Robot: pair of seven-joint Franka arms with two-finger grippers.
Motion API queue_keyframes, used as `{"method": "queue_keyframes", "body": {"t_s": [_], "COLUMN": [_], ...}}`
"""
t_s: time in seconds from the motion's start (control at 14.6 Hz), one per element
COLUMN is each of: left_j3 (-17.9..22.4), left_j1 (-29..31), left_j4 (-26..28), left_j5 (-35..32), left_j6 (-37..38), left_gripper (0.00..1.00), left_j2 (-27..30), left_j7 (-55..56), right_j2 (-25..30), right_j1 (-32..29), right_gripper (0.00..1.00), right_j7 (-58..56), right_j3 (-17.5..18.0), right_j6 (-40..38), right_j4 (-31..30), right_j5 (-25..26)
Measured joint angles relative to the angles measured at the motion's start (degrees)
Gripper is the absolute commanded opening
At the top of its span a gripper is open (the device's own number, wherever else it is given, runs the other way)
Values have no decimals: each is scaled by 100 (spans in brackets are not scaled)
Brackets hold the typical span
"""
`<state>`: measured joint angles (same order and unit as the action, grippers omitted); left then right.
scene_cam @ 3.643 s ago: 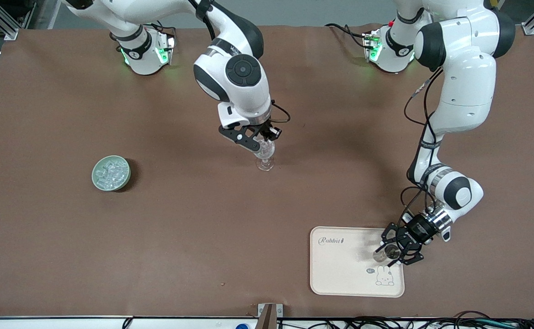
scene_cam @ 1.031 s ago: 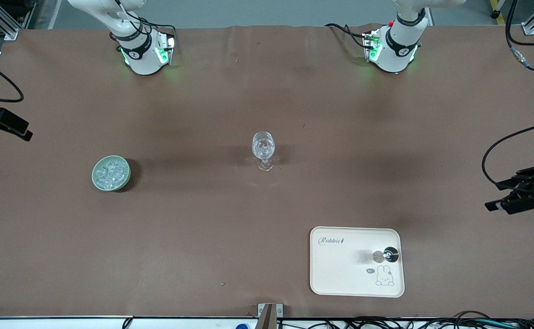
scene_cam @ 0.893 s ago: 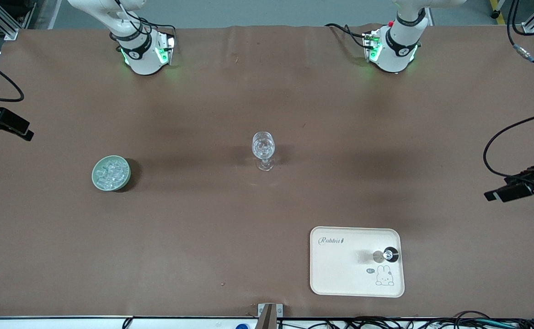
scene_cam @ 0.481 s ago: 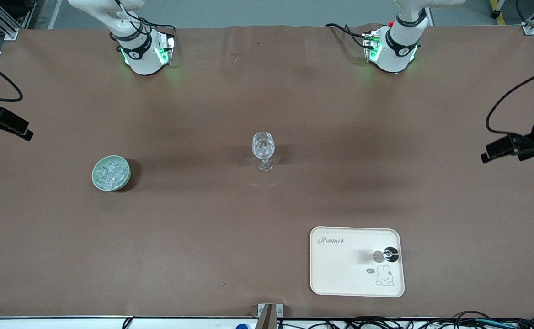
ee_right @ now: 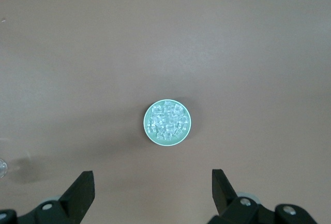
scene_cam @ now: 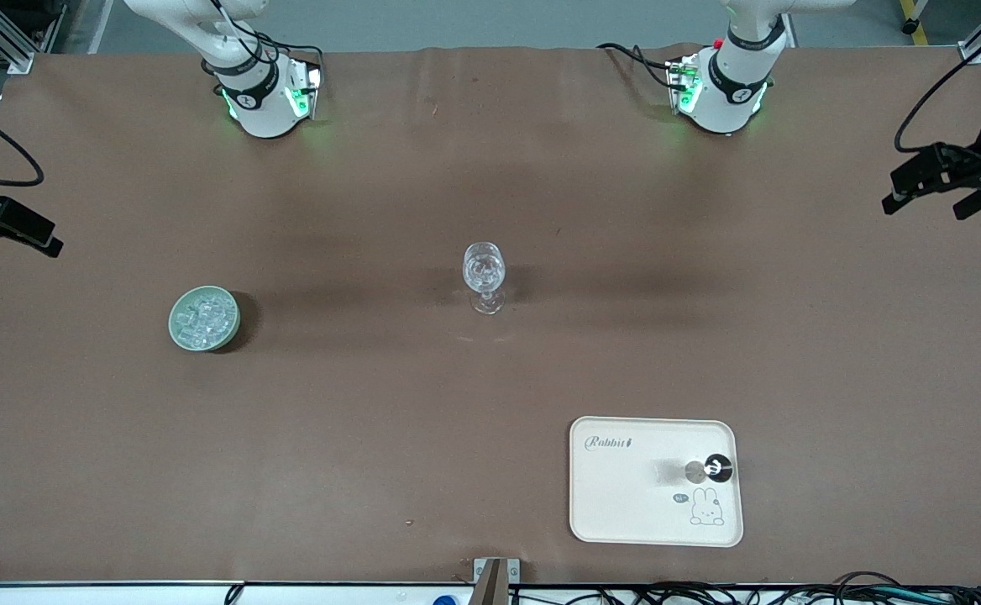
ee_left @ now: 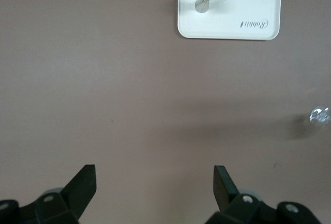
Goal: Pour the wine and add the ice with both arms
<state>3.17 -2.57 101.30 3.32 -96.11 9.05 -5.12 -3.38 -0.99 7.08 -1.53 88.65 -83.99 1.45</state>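
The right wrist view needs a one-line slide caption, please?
Open right gripper high over the green bowl of ice on the brown table.

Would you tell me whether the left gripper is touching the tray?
Apart: the front view shows the left gripper open at the table's edge, away from the tray.

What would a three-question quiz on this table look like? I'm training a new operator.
1. True or false: the clear stemmed glass stands on the cream rectangular tray.
2. What fills the round pale-green bowl?
A. small clear ice cubes
B. wine
C. nothing
3. Fill in: both the left tool and the right tool are ____.

Key: 1 false, it stands on the brown table; 2 A; 3 open.
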Motion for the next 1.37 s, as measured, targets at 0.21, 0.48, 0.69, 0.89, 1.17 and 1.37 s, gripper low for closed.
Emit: {"method": "queue_keyframes", "body": {"t_s": [0.21, 0.48, 0.69, 0.89, 1.17, 1.37], "left_j3": [-314, -359, -358, -360, -374, -389], "left_j1": [1, 24, 105, 116, 114, 112], "left_j4": [-128, -503, -670, -670, -667, -667], "left_j5": [-377, -182, -131, -131, -131, -131], "left_j6": [78, 189, 226, 254, 267, 270], "left_gripper": [100, 100, 100, 100, 100, 100], "left_j2": [-58, -300, -549, -664, -654, -652], "left_j7": [75, 458, 511, 519, 520, 559], "right_j2": [0, 0, 3, 4, 5, 6], "right_j1": [0, 0, 0, 0, 0, 1], "right_gripper": [100, 100, 100, 100, 100, 100], "right_j7": [-1, -3, -4, -5, -6, -7], "right_j3": [1, 1, 2, 2, 5, 14], "right_j6": [-21, -27, -34, -40, -39, -39], "right_j4": [0, 0, 0, 0, 0, 0], "right_j5": [-1, -3, -4, -4, -6, -6]}}
